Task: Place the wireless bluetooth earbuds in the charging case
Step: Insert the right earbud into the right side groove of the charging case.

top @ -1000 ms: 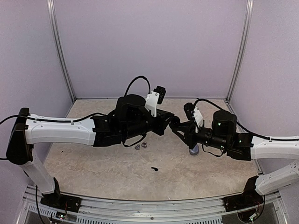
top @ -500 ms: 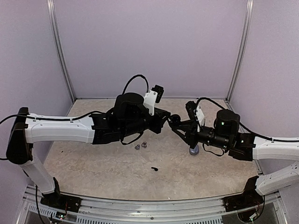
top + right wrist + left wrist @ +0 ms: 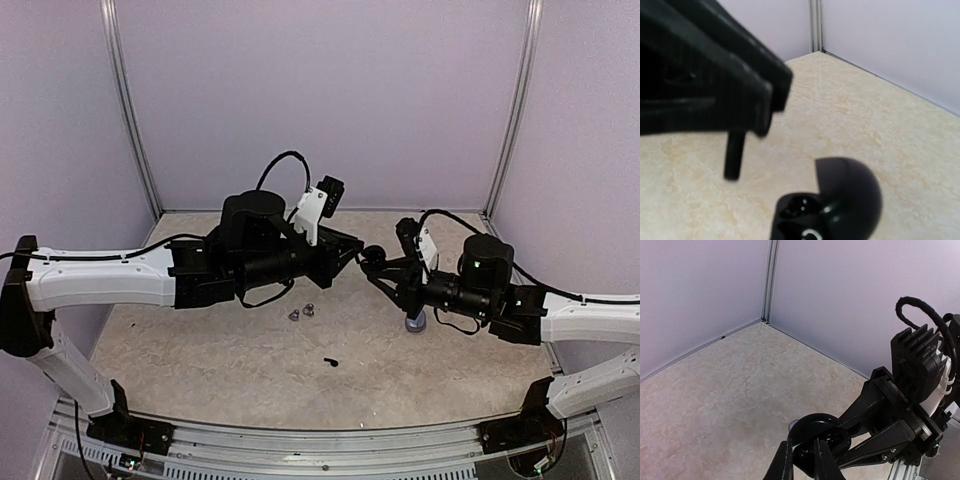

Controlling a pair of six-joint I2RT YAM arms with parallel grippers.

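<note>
The black charging case (image 3: 374, 257) hangs in the air mid-table with its lid open, and my right gripper (image 3: 383, 266) is shut on it. In the right wrist view the case (image 3: 827, 210) fills the bottom, lid (image 3: 852, 192) tipped right, sockets showing. My left gripper (image 3: 352, 256) is shut just left of the case. A short black stem (image 3: 733, 156) hangs from the left gripper's fingers (image 3: 740, 85); it looks like one black earbud. In the left wrist view, my left gripper (image 3: 804, 452) stands in front of the case (image 3: 815, 429). Another black earbud (image 3: 331, 362) and two silvery earbuds (image 3: 301, 313) lie on the table.
A grey round puck (image 3: 415, 322) sits on the table under the right forearm; its pale edge (image 3: 793, 424) peeks out behind the case lid. Lilac walls close the table in at the back and both sides.
The left arm has drawn back to the left, so its gripper no longer overlaps the right one. The right gripper with the case shifted slightly right, then held still.
</note>
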